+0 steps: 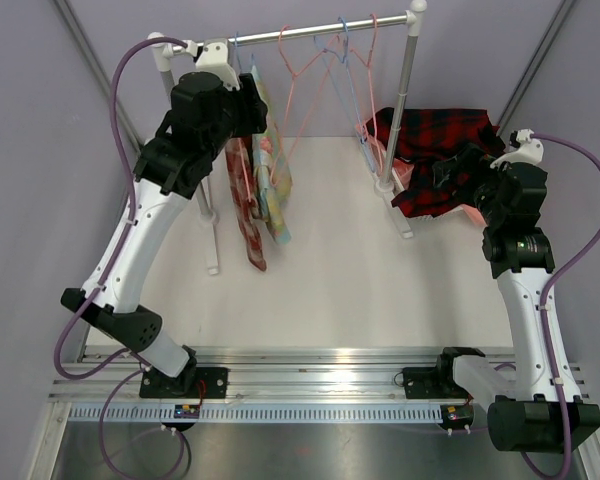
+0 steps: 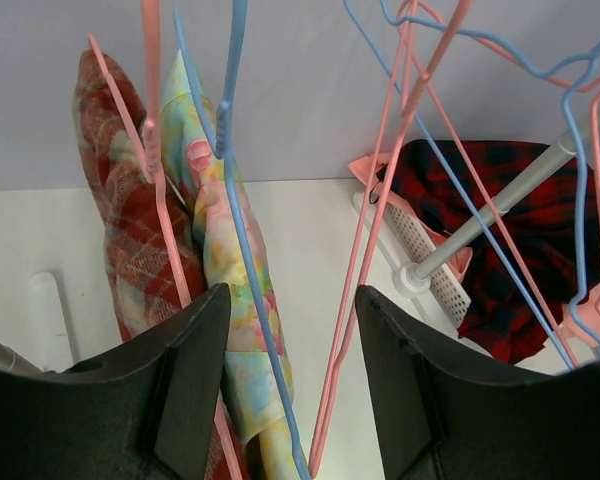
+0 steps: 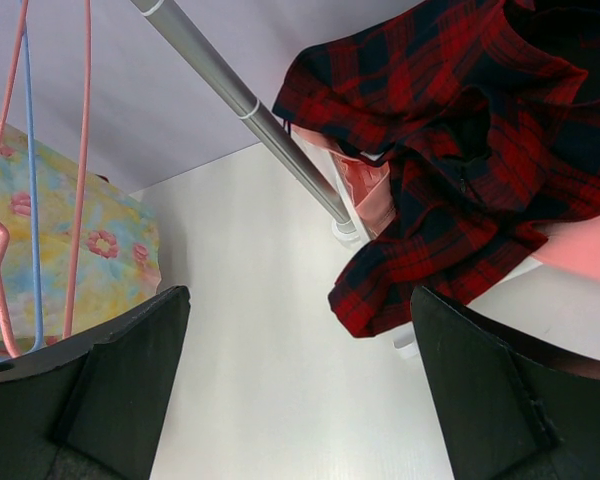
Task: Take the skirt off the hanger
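Observation:
Two skirts hang at the left end of the rail (image 1: 320,33): a pastel floral skirt (image 1: 275,180) on a blue hanger (image 2: 242,240) and a red-and-tan plaid skirt (image 1: 248,215) on a pink hanger (image 2: 160,220). My left gripper (image 1: 256,108) is open high beside them. In the left wrist view the left gripper (image 2: 292,300) has the blue hanger wire and an empty pink hanger's wire (image 2: 365,270) between its fingers, and the floral skirt (image 2: 220,250) lies by the left finger. My right gripper (image 1: 450,172) is open and empty beside a dark red tartan skirt (image 1: 435,150).
Several empty pink and blue hangers (image 1: 330,60) hang mid-rail. The tartan skirt (image 3: 460,130) lies heaped over a white basket with pink cloth in it at the right, behind the rack's right post (image 3: 250,110). The rack's left foot (image 1: 212,255) stands on the white table.

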